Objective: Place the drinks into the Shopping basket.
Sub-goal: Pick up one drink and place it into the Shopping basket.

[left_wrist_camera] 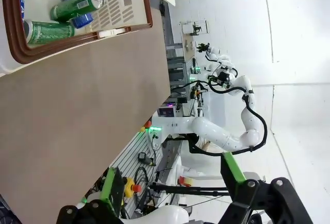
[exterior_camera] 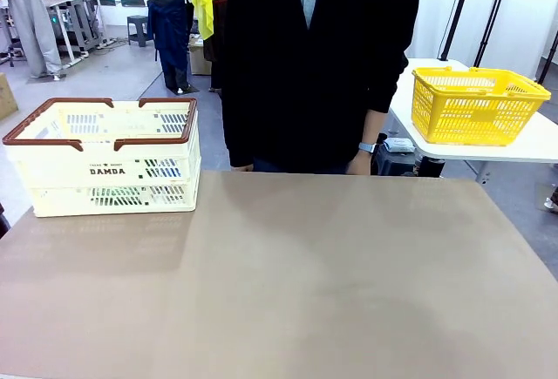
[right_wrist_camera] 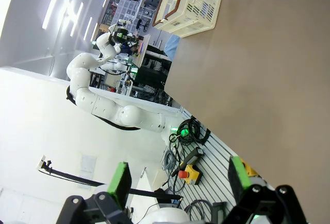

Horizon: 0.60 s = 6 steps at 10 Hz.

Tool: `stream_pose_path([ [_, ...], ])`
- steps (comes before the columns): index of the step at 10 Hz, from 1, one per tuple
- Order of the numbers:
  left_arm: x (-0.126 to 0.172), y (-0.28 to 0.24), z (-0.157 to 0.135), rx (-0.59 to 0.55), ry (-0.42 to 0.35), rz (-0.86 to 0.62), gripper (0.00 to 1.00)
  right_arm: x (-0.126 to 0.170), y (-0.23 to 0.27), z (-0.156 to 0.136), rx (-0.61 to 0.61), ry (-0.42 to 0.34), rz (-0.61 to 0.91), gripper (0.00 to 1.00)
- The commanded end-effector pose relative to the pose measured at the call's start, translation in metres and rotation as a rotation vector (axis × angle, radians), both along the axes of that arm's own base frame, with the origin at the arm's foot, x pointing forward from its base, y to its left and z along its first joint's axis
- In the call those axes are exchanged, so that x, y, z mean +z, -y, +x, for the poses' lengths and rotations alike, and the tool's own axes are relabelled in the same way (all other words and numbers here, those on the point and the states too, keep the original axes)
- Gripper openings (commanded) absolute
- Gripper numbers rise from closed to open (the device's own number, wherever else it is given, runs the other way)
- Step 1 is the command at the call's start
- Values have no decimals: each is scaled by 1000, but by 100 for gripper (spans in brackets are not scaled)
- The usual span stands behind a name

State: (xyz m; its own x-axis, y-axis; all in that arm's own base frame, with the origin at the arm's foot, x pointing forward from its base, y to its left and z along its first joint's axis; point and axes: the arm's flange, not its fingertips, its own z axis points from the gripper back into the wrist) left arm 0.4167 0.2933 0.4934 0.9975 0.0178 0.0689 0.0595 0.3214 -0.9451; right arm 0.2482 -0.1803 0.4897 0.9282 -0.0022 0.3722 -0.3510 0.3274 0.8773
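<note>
Fingers of the left end effector (left_wrist_camera: 172, 183) rise from the bottom edge of the left wrist view, green pads (left_wrist_camera: 112, 184) set wide apart, with nothing between them and nothing touching them. The right end effector (right_wrist_camera: 178, 177) stands the same way in the right wrist view: spread wide, empty, its green pads (right_wrist_camera: 119, 179) clear of everything. Both hang off the near edge of the tan surface (exterior_camera: 288, 283), with floor cables and a red-buttoned box beyond their fingers.

From the left wrist view the Shopping basket (left_wrist_camera: 15, 49) sits at the far corner of the surface, and this camera looks down past its brown rim to the inside. Two green cans (left_wrist_camera: 77, 5) lie on their sides there, silver tops showing, with a blue carton (left_wrist_camera: 82, 20) partly hidden under the upper green one; a blue and white printed pack lies beside them.

The right wrist view shows the same basket from outside and farther off, vented wall only, contents hidden.

The front view has the basket at the far left of the surface, "DAMDA" facing the camera, its inside partly in view. A person (exterior_camera: 314, 57) in a dark top stands at the far edge, hands low against it. A yellow mesh basket (exterior_camera: 475, 104) rests on a white table behind, to the right.
</note>
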Motion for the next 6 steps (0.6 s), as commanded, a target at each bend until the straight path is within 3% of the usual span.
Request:
stream_pose_path([
  [1,4,0,1,4,-9,-15,100,1,4,-3,18,13,-14,100],
  [6,4,0,1,4,-9,-15,100,1,4,-3,18,13,-14,100],
])
